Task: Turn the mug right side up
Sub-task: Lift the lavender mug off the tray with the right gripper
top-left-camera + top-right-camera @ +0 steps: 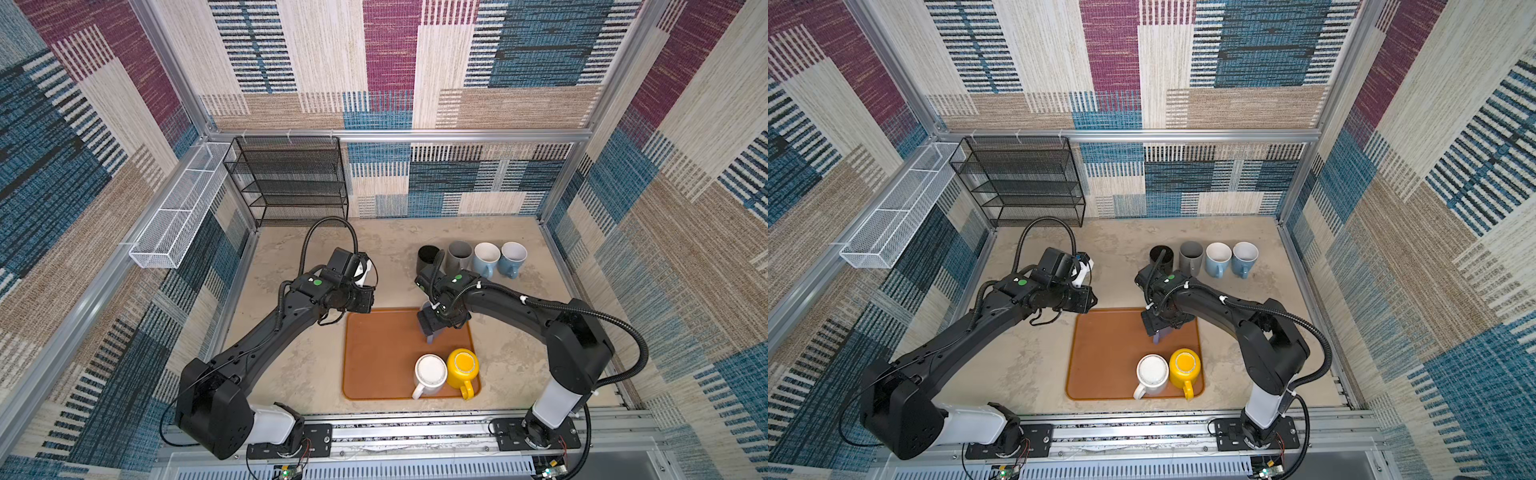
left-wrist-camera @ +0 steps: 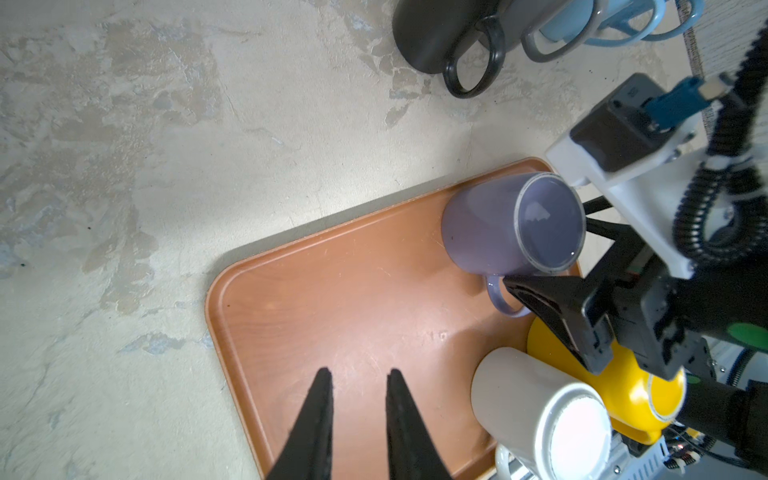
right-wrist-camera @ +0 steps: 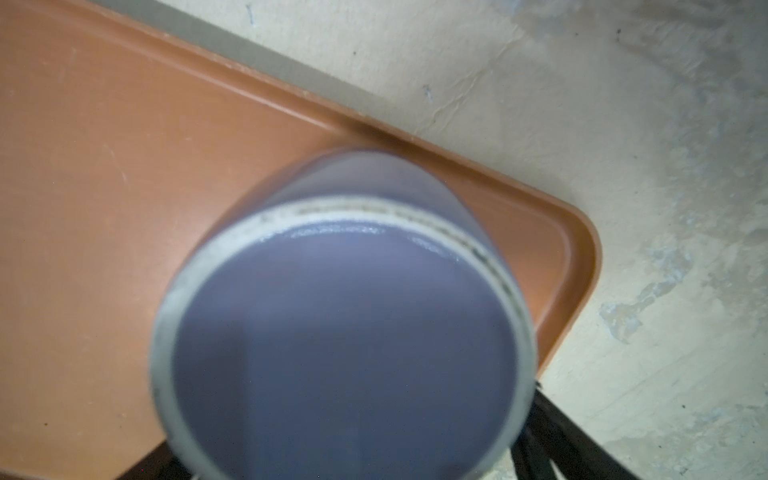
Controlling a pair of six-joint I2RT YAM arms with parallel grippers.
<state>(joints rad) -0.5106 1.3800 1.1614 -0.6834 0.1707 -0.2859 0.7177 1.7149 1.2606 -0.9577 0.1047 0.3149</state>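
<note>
A purple mug (image 2: 490,224) stands upside down at the far right corner of the brown tray (image 1: 374,357), its base (image 3: 340,332) filling the right wrist view. In both top views only a sliver of this mug (image 1: 429,338) (image 1: 1158,338) shows under the arm. My right gripper (image 2: 548,245) hangs over it, open wide, with one finger (image 2: 540,299) by the handle and the other behind the base. Whether the fingers touch the mug I cannot tell. My left gripper (image 2: 359,374) hovers over the tray's far side, fingers a little apart and empty.
A white mug (image 1: 430,372) and a yellow mug (image 1: 462,365) stand upside down at the tray's front right. Upright at the back are a black mug (image 1: 428,257), a grey mug (image 1: 459,253) and two blue mugs (image 1: 486,257). A black wire rack (image 1: 291,178) stands at the back left.
</note>
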